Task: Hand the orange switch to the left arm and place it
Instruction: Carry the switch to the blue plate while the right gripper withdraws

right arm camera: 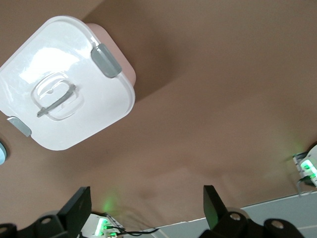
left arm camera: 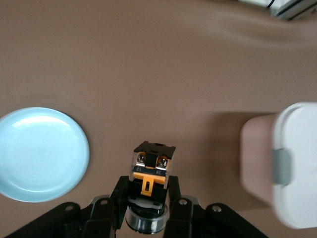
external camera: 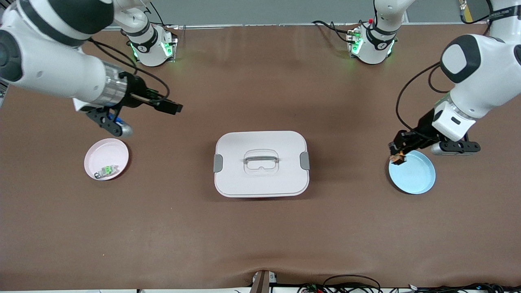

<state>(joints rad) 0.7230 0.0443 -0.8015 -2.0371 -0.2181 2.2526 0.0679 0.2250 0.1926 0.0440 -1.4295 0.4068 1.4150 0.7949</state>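
The orange switch [external camera: 397,157], a black block with an orange face, is held in my left gripper [external camera: 396,154], well above the table at the rim of the blue plate [external camera: 412,174] on the side toward the box. In the left wrist view the fingers [left arm camera: 120,191] are shut on the switch [left arm camera: 151,166]. The white box [external camera: 260,163] with grey latches sits mid-table. My right gripper [external camera: 174,108] is open and empty, up over the table at the right arm's end, with its fingers [right arm camera: 78,207] wide apart. The box shows in the right wrist view [right arm camera: 64,84] and the left wrist view [left arm camera: 290,168].
A pink plate [external camera: 103,152] at the right arm's end holds a clear-and-green small part [external camera: 106,170]. The blue plate [left arm camera: 39,153] holds nothing. Cables lie along the table's front edge [external camera: 350,283]. The arm bases [external camera: 152,44] stand at the table's back edge.
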